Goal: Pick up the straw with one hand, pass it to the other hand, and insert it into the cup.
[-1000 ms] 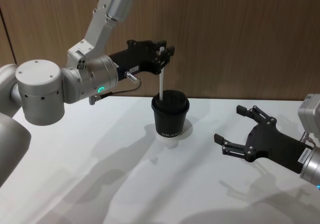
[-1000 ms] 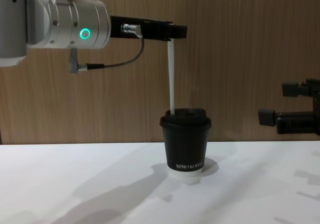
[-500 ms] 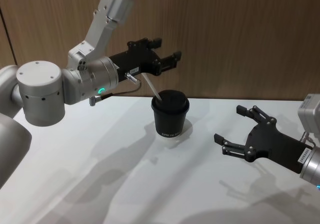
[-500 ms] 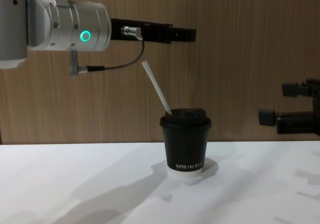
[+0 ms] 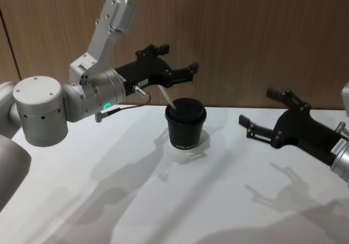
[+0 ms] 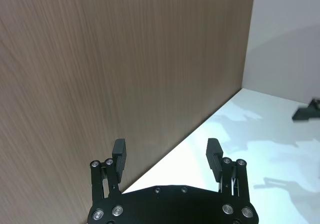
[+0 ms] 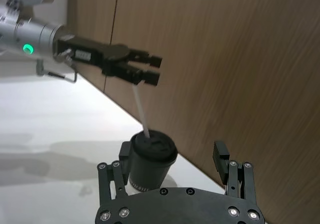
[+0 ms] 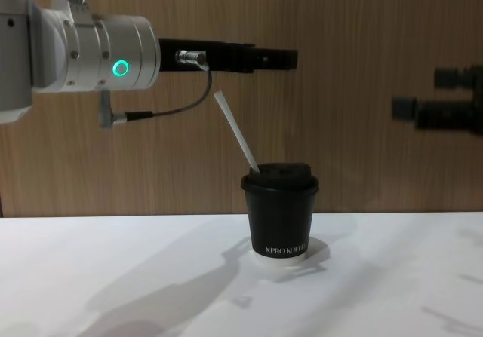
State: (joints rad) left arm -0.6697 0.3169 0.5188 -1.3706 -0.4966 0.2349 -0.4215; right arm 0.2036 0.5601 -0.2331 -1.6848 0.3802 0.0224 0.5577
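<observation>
Left tool (image 5: 175,69) spread wide, holding nothing, hanging above and just behind cup (image 5: 186,126); fingers apart in left wrist view, nothing between. Straw (image 8: 237,133) stuck in cup lid, leaning toward left tool's side, top end below the fingers, not touching them. Cup upright on white worktop (image 5: 163,200), near wood wall (image 5: 245,36). Right tool (image 5: 272,121) spread, empty, up off worktop, well apart from cup on the right. Nothing between either tool and cup. Versus 0.5 s ago: straw and cup unchanged, left tool about same spot with arm shifted slightly, right tool raised.
</observation>
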